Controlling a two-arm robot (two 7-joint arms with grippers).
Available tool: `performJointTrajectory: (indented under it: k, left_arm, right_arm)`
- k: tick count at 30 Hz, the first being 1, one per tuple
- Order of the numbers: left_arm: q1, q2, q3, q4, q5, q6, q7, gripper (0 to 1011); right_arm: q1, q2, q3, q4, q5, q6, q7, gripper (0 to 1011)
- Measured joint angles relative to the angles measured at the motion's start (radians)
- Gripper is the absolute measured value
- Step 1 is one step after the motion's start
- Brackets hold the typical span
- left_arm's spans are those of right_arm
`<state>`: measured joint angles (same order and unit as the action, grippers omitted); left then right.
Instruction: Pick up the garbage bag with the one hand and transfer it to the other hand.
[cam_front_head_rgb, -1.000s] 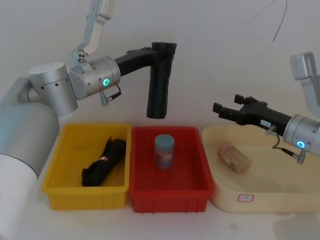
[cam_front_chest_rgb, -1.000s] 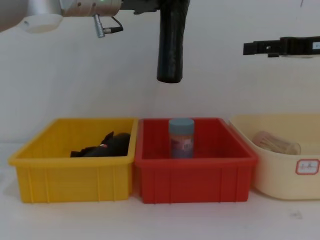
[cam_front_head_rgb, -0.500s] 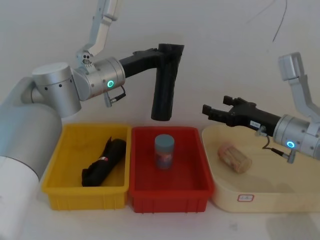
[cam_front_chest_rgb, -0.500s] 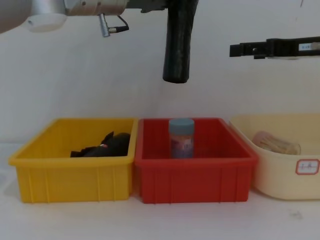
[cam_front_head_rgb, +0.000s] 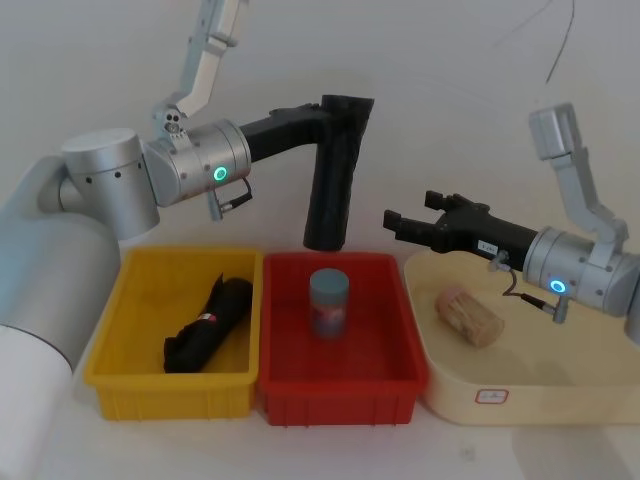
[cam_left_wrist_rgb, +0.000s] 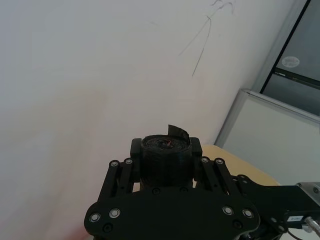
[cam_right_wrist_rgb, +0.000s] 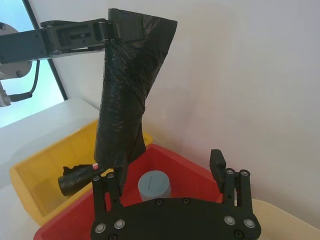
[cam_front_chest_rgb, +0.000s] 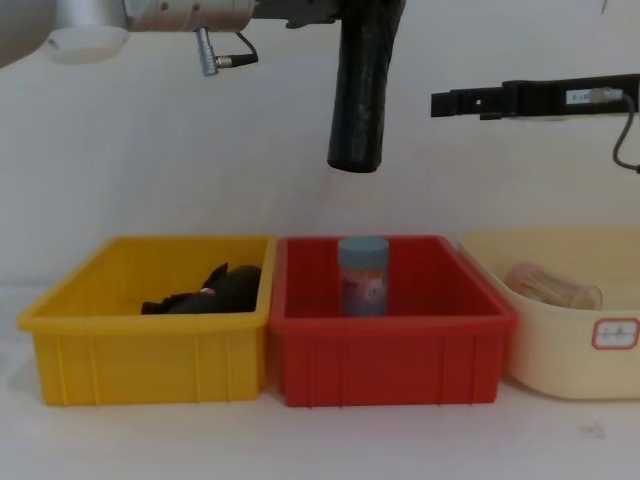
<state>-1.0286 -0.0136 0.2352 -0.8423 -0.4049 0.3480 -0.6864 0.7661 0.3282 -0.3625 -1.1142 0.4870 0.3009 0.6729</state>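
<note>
The garbage bag (cam_front_head_rgb: 332, 175), a long glossy black plastic roll, hangs near-upright, free end down above the red plastic bin (cam_front_head_rgb: 340, 398); left gripper (cam_front_head_rgb: 343, 106) clamps its top, cropped in chest view; right gripper (cam_front_head_rgb: 408, 213) hovers beside, fingers spread.

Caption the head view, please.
Left gripper holds the bag by its top above the red bin; right gripper, open, points at it.

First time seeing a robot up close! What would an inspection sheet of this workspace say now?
Surface: white table.
Job's things: garbage bag hangs nearly upright, higher than the bins.
Clutter: yellow bin holds black lump; red bin holds blue jar; cream tray holds tan roll.
Grippers: left gripper shut on bag's top; right gripper open, beside bag, not touching.
Cables: loop at left wrist; thin cable at right wrist.
Surroundings: white wall.
</note>
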Motion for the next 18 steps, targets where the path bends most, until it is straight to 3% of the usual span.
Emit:
performJointTrajectory:
  k: [18]
  left_arm:
    - [0.011,0.008,0.024,-0.023,-0.008,0.014,-0.008,539]
  right_arm:
    - [0.028,-0.014,-0.034,0.026,-0.004,0.000,-0.004,1001]
